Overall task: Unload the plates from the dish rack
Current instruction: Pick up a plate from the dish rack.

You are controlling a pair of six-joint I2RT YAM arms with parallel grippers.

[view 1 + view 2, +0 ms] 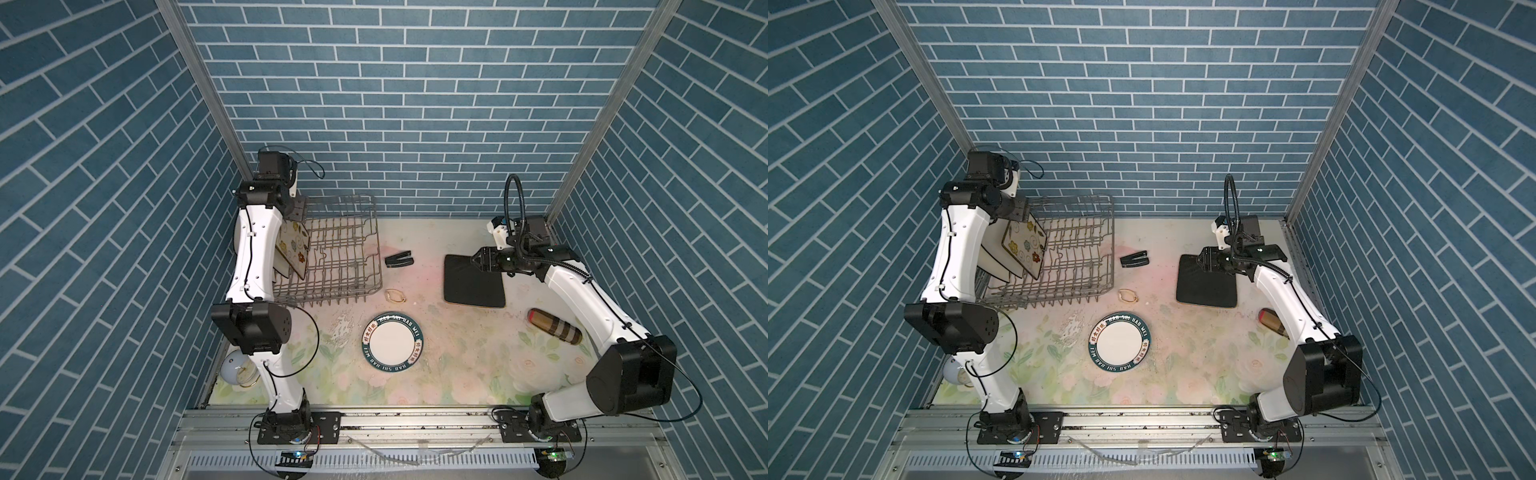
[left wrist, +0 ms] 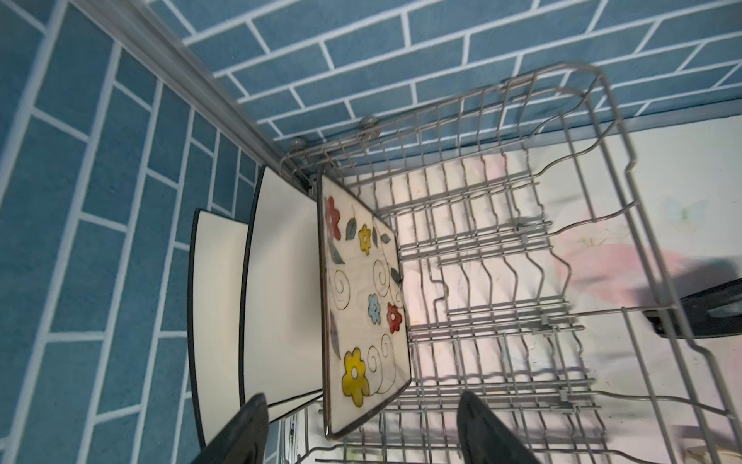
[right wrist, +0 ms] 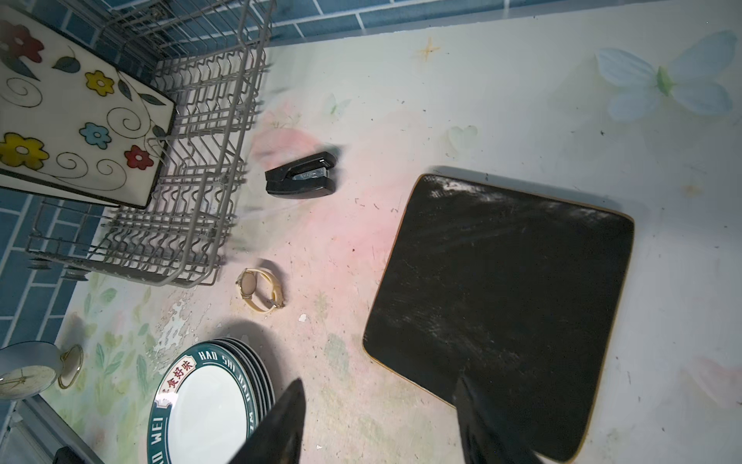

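Note:
The grey wire dish rack (image 1: 345,253) (image 2: 502,281) stands at the back left. A flowered square plate (image 1: 296,249) (image 2: 361,301) stands upright at its left end, with two black-edged cream plates (image 2: 281,281) (image 2: 217,301) behind it. My left gripper (image 1: 297,210) (image 2: 363,395) hovers open above these, and the flowered plate's corner shows between its fingers, untouched. A black square plate (image 1: 473,286) (image 3: 502,301) lies flat at the right. My right gripper (image 1: 473,259) (image 3: 380,379) is open over its edge, holding nothing. A stack of teal-rimmed round plates (image 1: 392,343) (image 3: 204,405) sits mid-table.
A black stapler (image 1: 399,260) and a wristwatch (image 1: 395,296) lie between the rack and the black plate. A brown striped cylinder (image 1: 555,331) lies beside the right arm. A small clock (image 1: 237,368) sits at the front left corner. Blue tiled walls close three sides.

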